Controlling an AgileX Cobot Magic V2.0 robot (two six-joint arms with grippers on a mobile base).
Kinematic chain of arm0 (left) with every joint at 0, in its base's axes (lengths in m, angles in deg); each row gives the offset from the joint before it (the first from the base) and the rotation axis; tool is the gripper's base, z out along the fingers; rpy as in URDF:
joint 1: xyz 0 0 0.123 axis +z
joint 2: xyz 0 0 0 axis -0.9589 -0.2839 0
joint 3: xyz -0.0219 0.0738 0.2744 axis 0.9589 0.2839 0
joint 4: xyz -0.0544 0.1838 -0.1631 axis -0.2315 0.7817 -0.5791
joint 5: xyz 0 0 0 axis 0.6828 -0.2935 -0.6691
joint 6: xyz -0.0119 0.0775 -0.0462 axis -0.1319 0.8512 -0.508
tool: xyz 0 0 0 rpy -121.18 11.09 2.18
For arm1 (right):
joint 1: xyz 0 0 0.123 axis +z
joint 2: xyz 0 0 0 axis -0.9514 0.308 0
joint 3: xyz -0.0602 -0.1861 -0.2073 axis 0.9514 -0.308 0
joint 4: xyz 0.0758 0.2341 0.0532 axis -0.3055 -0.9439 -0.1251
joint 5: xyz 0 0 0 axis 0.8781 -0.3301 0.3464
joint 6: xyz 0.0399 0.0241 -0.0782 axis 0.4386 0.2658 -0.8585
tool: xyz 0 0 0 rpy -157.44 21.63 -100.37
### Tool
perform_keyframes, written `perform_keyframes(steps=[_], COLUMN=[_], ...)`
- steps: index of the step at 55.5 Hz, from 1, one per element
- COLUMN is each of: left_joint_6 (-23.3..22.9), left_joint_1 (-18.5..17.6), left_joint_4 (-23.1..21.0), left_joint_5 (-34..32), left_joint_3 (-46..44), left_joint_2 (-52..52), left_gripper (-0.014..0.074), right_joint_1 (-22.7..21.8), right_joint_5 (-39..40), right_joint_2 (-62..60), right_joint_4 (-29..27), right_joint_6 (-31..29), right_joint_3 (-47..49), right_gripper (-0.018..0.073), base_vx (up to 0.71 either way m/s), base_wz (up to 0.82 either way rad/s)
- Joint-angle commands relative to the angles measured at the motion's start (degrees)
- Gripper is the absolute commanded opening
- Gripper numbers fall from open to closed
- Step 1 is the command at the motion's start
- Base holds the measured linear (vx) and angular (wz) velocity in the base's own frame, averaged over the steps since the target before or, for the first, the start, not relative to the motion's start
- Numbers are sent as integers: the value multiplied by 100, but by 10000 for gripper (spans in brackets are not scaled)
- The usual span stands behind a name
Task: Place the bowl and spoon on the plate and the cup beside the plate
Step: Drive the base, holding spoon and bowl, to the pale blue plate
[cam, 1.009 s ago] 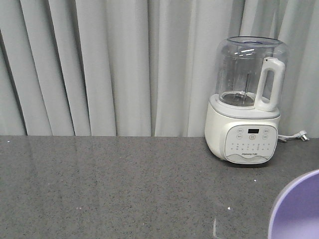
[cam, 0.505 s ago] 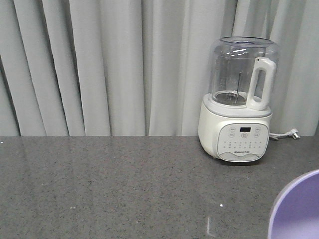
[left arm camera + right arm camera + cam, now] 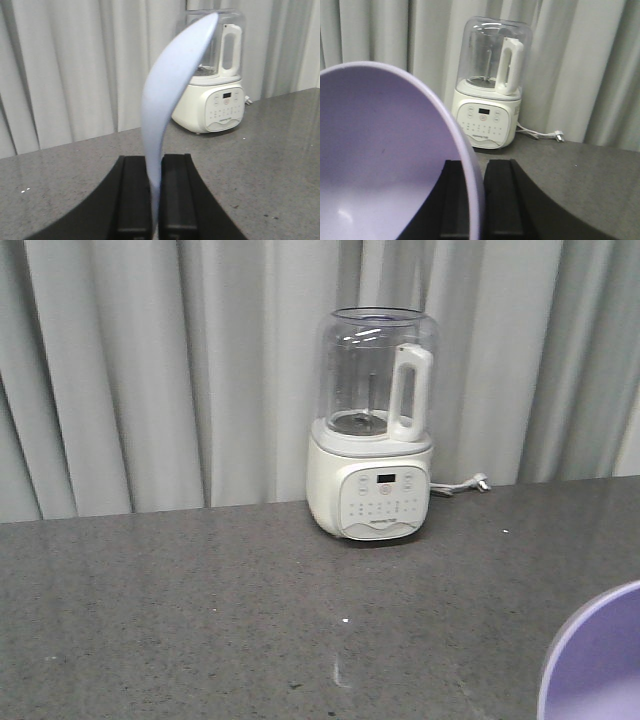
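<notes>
In the left wrist view, a pale-blue spoon (image 3: 167, 95) stands up between the black fingers of my left gripper (image 3: 156, 161), which is shut on its narrow lower end. Its curved body rises and leans right. My right gripper (image 3: 481, 167) is shut on the rim of the lavender bowl (image 3: 380, 160), one finger inside the wall and one outside. The bowl is tilted on edge and fills the left of the right wrist view. A slice of the bowl (image 3: 597, 660) also shows at the front view's lower right. The plate and the cup are out of view.
A white blender (image 3: 372, 425) with a clear jug stands at the back of the grey stone counter (image 3: 200, 610), its cord and plug (image 3: 470, 483) trailing right. Grey curtains (image 3: 150, 370) hang behind the counter.
The front view has swung right: the blender has slid from the right side to the middle. The bowl stays at the lower right corner.
</notes>
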Motion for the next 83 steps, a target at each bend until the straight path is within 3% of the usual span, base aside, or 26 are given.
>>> perform_keyframes(steps=[1, 83], left_joint_6=[-9, -9], left_joint_1=[-29, -29], left_joint_4=[-192, -187], left_joint_5=[-409, -409], left_joint_3=[-159, -159], left_joint_2=[-63, -63], left_gripper=[0, 0], right_joint_1=[-6, -6], right_joint_5=[476, 481], right_joint_2=[45, 45], right_joint_4=[-158, -158], right_joint_6=[-52, -52], right_joint_3=[159, 159], right_gripper=[-8, -8], base_vx=[-11, -13], base_wz=[-41, -52])
